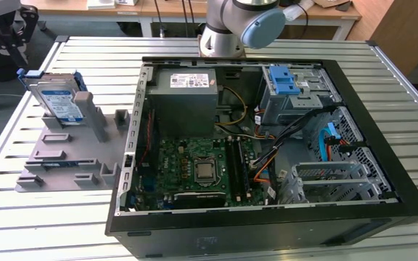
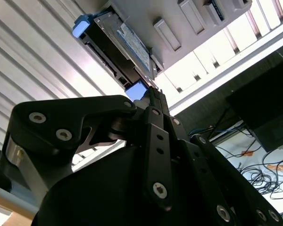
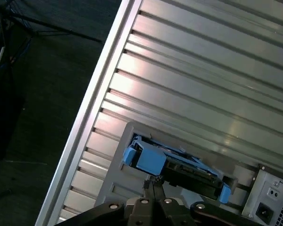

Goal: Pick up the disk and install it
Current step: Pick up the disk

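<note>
I'm finding open table [image 3: 203, 61] beyond the tool [image 3: 153, 181]; just ahead, the disk [image 3: 179, 169] is standing in its grey holder [image 3: 112, 188], blocking.

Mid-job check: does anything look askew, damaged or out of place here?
Nothing stands out. The disk stands on edge in its grey rack, with the claw close to one end. The computer case lies open, nothing spilled.
</note>
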`<state>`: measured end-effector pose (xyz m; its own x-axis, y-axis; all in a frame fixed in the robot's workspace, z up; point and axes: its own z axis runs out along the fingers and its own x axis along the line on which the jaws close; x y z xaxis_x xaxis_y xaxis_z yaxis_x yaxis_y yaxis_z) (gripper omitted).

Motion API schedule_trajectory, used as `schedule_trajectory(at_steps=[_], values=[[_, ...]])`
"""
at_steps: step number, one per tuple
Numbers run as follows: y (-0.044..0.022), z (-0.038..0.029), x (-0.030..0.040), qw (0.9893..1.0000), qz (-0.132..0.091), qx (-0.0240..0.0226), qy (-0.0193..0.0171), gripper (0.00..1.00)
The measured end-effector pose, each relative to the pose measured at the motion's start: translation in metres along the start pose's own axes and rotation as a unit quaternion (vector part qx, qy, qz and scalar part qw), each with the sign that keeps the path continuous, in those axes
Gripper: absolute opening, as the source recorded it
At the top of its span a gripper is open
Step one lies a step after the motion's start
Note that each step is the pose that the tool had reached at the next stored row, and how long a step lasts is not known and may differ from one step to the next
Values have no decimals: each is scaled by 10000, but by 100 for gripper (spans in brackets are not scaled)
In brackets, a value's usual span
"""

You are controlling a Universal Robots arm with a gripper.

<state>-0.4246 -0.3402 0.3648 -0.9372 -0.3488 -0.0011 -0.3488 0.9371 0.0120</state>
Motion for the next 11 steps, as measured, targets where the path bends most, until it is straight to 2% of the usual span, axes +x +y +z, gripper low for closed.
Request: schedule_trajectory(at_steps=[6,11], values=[[0,4,1,9995,-304,2,-3,11],[0,6,0,9991,-426,2,-3,11]])
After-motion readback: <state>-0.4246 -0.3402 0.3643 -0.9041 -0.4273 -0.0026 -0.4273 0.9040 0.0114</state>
